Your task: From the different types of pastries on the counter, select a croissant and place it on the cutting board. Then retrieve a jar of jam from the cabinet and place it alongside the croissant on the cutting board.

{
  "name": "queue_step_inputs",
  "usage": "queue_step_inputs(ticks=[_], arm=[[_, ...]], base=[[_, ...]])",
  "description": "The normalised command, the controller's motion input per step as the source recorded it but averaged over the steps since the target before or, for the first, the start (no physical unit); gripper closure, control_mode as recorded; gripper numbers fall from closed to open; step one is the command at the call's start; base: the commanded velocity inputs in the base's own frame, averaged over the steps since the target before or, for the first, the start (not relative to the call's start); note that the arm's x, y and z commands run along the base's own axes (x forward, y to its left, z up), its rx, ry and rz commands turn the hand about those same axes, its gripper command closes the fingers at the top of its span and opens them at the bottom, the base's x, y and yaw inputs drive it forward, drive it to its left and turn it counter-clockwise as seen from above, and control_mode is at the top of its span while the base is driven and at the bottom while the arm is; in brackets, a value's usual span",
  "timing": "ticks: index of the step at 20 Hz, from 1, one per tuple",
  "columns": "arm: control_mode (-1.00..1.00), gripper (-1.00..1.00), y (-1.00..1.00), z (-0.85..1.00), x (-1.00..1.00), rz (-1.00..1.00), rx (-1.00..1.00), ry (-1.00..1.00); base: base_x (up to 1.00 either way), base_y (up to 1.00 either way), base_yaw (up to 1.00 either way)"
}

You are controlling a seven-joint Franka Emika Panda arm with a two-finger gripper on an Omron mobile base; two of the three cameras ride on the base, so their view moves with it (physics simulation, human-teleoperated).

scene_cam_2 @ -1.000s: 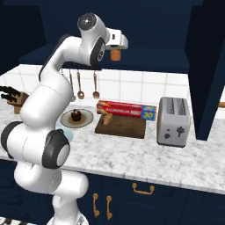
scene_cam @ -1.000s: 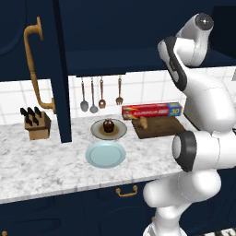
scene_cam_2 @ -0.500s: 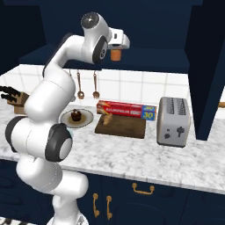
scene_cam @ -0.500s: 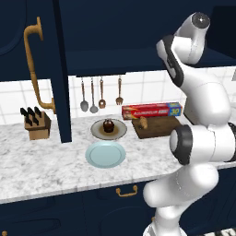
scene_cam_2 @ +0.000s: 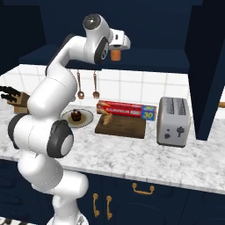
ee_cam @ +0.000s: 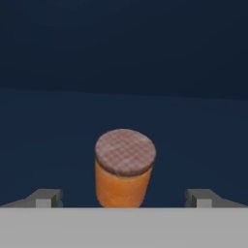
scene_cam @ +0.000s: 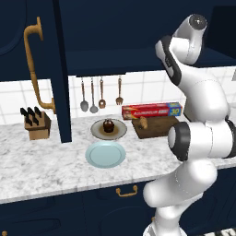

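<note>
Orange jar of jam (ee_cam: 125,169) stood upright, centred just beyond the released end effector (ee_cam: 124,197), fingers flanking without contact.

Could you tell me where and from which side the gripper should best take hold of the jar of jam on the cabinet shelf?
Probably by its round orange side wall, below the darker lid, coming in level from the front. The jar of jam stands upright on the cabinet shelf, centred between the open gripper fingertips, with free space on both flanks.
</note>
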Motion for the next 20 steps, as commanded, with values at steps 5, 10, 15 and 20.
queue_step_inputs(ticks=[5, 10, 15, 20], arm=[[-1.0, -1.0, 0.0, -0.11, 0.23, 0.0, 0.0, 0.0], [-1.0, -1.0, -0.09, -0.05, 0.24, 0.0, 0.0, 0.0], [-1.0, -1.0, -0.1, -0.05, 0.21, 0.0, 0.0, 0.0], [-1.0, 1.0, -0.01, -0.15, 0.08, 0.04, 0.06, 0.0]], base=[[0.0, 0.0, 0.0], [0.0, 0.0, 0.0], [0.0, 0.0, 0.0], [0.0, 0.0, 0.0]])
